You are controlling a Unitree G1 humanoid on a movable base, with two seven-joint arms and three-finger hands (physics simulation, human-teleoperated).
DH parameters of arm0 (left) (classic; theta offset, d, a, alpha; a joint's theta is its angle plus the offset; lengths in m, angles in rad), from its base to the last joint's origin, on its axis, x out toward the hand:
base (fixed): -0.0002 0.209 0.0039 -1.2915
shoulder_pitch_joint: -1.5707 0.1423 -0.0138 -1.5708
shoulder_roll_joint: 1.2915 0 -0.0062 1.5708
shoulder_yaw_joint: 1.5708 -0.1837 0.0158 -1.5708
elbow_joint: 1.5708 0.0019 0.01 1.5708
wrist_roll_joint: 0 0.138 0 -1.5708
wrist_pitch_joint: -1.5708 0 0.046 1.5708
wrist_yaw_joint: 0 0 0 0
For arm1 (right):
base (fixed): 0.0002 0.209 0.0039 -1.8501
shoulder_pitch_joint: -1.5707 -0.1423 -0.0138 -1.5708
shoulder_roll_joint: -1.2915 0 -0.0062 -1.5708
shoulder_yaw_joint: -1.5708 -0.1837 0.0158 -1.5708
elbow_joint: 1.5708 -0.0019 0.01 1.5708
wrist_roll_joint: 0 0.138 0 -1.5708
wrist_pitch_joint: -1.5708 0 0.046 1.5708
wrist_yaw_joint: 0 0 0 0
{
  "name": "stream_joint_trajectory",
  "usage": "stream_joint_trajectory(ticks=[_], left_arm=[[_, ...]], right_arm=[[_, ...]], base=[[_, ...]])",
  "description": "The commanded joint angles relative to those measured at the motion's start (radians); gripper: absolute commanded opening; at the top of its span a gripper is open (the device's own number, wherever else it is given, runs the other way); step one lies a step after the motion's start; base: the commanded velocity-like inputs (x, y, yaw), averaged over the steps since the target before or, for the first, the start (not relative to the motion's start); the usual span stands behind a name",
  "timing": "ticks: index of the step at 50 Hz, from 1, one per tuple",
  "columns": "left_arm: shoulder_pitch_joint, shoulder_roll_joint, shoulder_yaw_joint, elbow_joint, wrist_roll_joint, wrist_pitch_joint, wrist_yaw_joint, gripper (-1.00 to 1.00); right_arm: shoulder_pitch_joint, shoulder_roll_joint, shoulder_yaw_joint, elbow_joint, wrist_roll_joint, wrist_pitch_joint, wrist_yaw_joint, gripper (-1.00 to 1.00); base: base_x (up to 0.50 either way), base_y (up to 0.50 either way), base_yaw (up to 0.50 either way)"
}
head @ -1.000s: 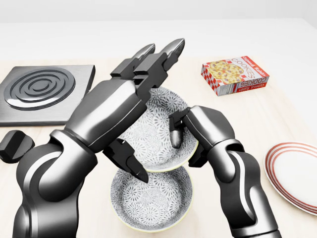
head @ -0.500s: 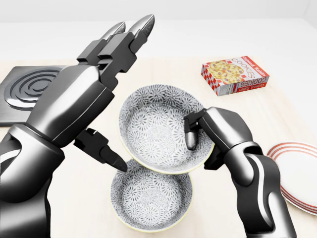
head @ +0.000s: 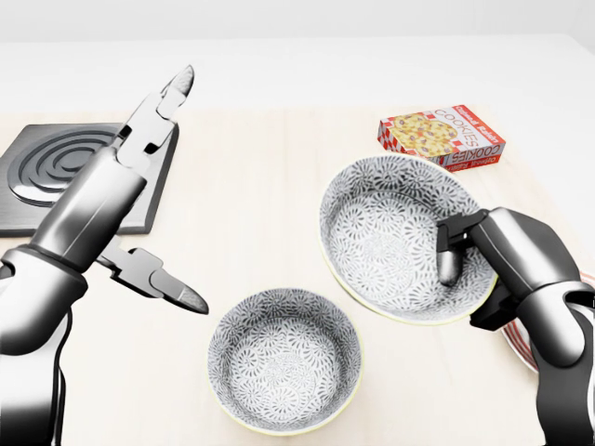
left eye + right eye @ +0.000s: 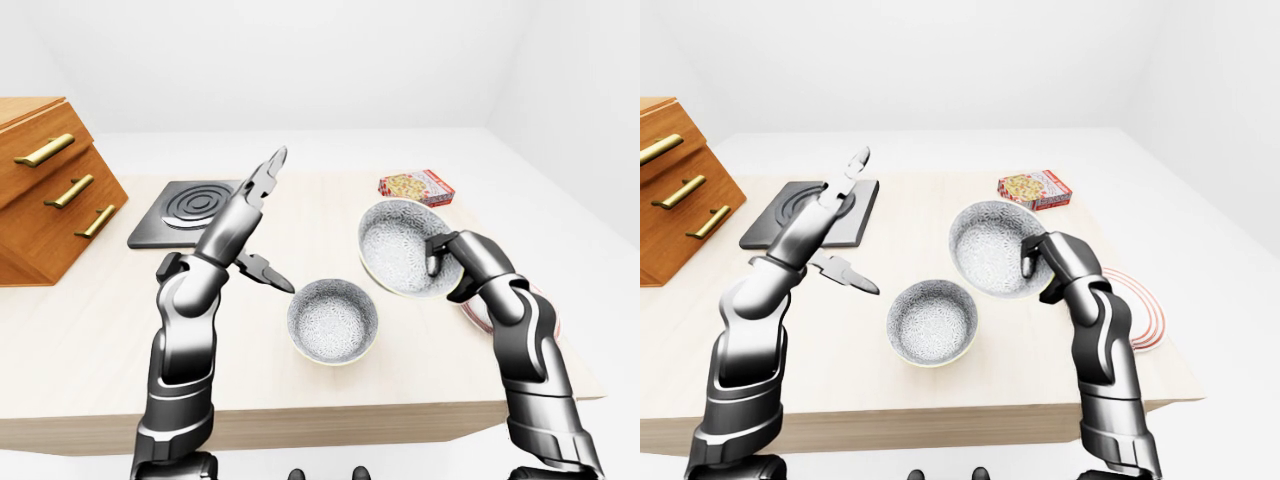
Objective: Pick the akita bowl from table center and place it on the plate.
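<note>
The grey bowl with a flower pattern and a cream rim (image 3: 390,232) is up in the air, off the light wooden table (image 3: 270,167), and it tips so its open side faces the camera. The shiny dark right hand (image 3: 507,260) grips it at the rim on the right side in the head view. One finger (image 3: 449,258) presses inside the bowl, and the other fingers go behind the wall, so I cannot see them. I think this is the bowl the task means, but a second bowl just like it (image 3: 284,360) sits on the table, lower and to the left in the head view. The white plate with red rings (image 4: 1137,318) lies on the table to the right of the held bowl and lower down in the right-eye view, just beside the right arm. The bowl is round, so it has no long side to line up. It needs to go right, turn flat and come down. The right hand is much nearer the plate. The left hand (image 3: 116,181) is well apart, on the left, with its fingers spread wide and holding nothing. In the head view the plate is almost all hidden behind the right hand.
</note>
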Motion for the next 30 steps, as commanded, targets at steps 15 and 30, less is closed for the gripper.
stream_joint_trajectory(ticks=[15,30], left_arm=[[0.047,0.004,0.001,0.036,-0.041,0.000,0.051,1.00],[0.051,0.003,0.001,0.041,-0.044,0.000,0.052,1.00]], right_arm=[[0.095,-0.212,-0.275,0.083,0.180,-0.057,0.010,-1.00],[0.084,-0.282,-0.311,0.150,0.168,-0.032,0.045,-1.00]], base=[[0.00,0.00,0.00],[0.00,0.00,0.00]])
